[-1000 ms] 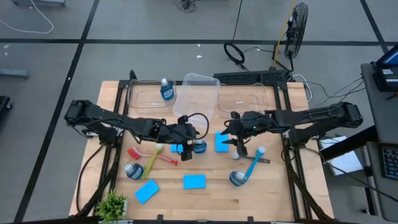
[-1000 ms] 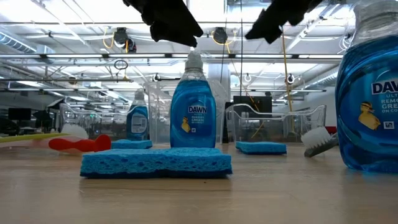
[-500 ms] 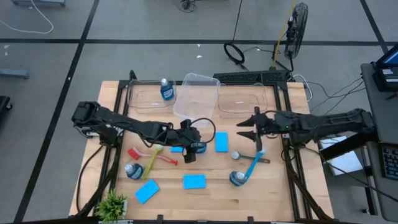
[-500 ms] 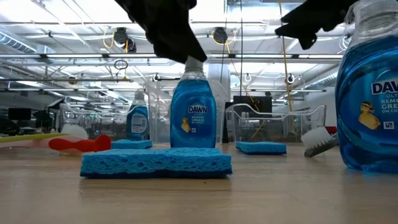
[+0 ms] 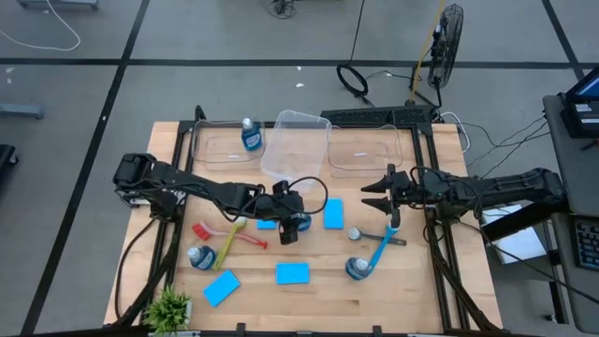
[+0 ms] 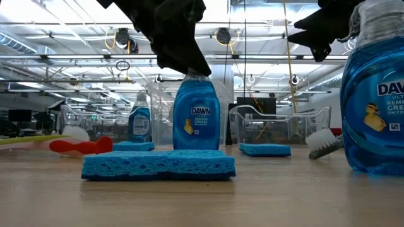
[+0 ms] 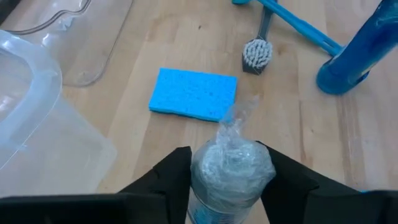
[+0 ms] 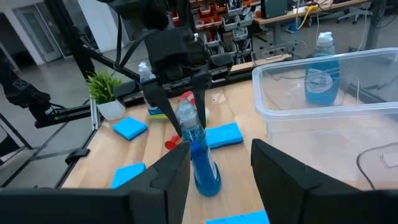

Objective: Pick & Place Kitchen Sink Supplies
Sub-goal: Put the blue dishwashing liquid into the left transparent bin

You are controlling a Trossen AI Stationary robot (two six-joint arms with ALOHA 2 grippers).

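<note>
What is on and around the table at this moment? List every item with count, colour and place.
soap bottles: four, blue; one inside the far-left bin, one mid-table, two near the front.
sponges: four, bright blue, mid-table and front.
brushes: four; red and yellow-green left, blue and dark grey right.
clear bins: three, along the far edge, the middle one tilted.
potted plant: one, green, front-left corner.
left gripper: fingers either side of the mid-table bottle's cap.
right gripper: open, raised over the table's right half.

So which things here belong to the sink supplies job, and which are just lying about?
Job: soap bottles; sponges; brushes; clear bins.
Lying about: potted plant.
</note>
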